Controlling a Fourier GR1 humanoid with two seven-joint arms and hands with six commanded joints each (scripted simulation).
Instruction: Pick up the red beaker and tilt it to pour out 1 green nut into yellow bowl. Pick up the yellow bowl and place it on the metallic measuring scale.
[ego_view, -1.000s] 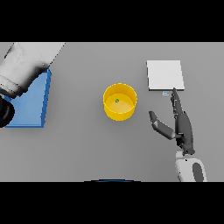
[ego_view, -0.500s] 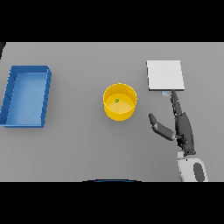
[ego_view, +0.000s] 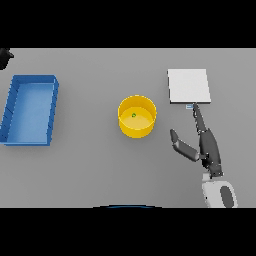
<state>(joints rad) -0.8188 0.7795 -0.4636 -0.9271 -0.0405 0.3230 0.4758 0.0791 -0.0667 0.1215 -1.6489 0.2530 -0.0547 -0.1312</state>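
The right hand (ego_view: 207, 147) lay over the table (ego_view: 95, 170), right of the bowl (ego_view: 137, 116) and a little nearer the robot, with its fingers straight and together and its thumb spread out toward the bowl; it held nothing. Its fingertips (ego_view: 196, 111) reached up to the near edge of the scale (ego_view: 188, 86), a flat pale square that sat right of the bowl and slightly farther back. The yellow bowl stood upright near the table's middle, apart from the hand, with one green nut (ego_view: 133, 115) on its floor. Well to the bowl's left sat a blue tray (ego_view: 31, 109). A dark bit, perhaps the left hand (ego_view: 5, 57), showed at the far left edge, and I could not tell how its fingers were set.
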